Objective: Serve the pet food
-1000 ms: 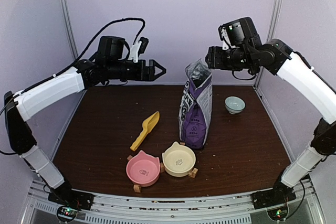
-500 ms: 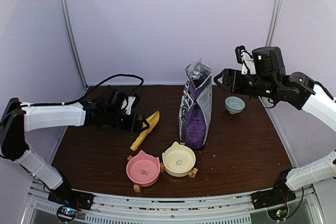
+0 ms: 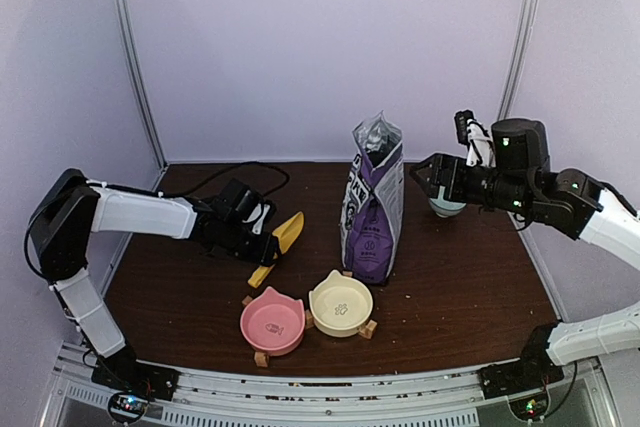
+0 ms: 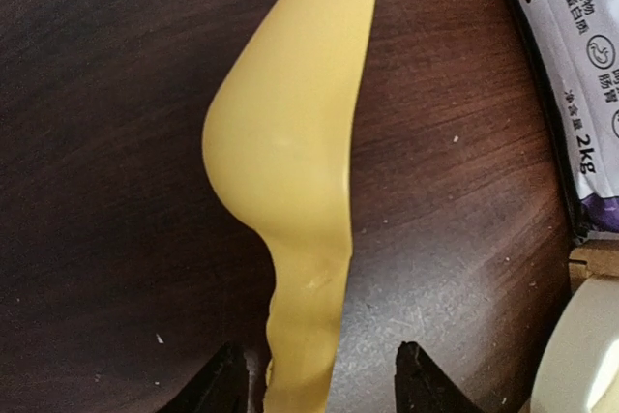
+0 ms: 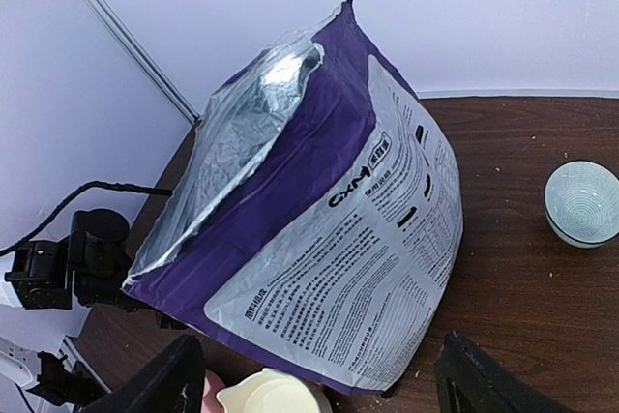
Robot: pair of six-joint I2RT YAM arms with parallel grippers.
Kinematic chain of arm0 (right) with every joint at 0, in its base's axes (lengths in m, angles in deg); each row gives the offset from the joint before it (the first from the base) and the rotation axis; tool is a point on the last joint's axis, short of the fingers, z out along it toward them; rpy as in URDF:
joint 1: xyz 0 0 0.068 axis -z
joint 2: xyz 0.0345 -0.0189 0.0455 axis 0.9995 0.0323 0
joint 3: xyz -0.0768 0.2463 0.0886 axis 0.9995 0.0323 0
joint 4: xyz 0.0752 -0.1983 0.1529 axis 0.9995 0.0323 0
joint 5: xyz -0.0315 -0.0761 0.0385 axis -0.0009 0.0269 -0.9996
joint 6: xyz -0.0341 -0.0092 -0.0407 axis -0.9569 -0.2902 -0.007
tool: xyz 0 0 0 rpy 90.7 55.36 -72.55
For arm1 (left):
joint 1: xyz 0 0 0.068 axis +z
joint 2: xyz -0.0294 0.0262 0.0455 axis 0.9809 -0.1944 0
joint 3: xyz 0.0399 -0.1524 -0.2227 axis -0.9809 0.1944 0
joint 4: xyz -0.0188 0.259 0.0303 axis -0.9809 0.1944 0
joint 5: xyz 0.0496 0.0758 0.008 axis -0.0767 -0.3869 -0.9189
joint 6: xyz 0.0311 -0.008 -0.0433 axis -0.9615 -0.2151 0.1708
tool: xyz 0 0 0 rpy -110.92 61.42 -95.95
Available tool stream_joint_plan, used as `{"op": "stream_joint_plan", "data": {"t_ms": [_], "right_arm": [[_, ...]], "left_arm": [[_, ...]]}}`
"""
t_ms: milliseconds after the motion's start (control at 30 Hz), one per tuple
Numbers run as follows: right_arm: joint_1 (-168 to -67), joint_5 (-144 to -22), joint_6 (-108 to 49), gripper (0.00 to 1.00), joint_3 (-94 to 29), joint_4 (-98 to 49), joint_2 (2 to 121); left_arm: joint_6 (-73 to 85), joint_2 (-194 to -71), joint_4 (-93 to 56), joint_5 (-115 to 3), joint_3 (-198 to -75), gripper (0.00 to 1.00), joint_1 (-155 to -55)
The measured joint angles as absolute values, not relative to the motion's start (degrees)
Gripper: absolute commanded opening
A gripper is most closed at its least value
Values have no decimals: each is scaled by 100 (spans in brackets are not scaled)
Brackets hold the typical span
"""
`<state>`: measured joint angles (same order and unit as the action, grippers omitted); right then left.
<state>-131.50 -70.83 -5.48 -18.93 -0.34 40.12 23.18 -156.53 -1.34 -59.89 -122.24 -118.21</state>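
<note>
Tabletop [image 3: 450, 277] of dark wood, lilac walls [image 3: 330, 47], metal corner posts [image 3: 135, 57]

Pale lilac walls [image 3: 320, 47] are closing in the back and both sides of the frame, with soft, even light falling across them. Slim metal posts [image 3: 135, 57] are rising at upper left and upper right. A dark brown wooden table [image 3: 470, 277] is filling the lower half, and a silver rail [image 3: 330, 392] is running along the bottom edge.

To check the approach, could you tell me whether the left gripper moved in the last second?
Yes. The left gripper dropped from level with the top of the purple bag down to the yellow scoop.
</note>
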Motion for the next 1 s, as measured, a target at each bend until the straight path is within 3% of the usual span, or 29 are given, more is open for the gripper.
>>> {"op": "stream_joint_plan", "data": {"t_ms": [200,500,800,1000], "right_arm": [[-13150,-7134,-482,83,-1819,-95,4001],[-13150,-7153,-461,83,-1740,-224,3961],[-13150,-7156,-454,82,-1720,-263,3961],[-13150,-7156,-441,82,-1720,-261,3942]], "left_arm": [[2309,-15911,-38,-6138,-12420,53,-11814],[2281,-16241,-30,-6197,-12530,41,-11814],[2257,-16342,-40,-6201,-12619,18,-11812],[2325,-16287,3,-6114,-12619,13,-11810]]}}
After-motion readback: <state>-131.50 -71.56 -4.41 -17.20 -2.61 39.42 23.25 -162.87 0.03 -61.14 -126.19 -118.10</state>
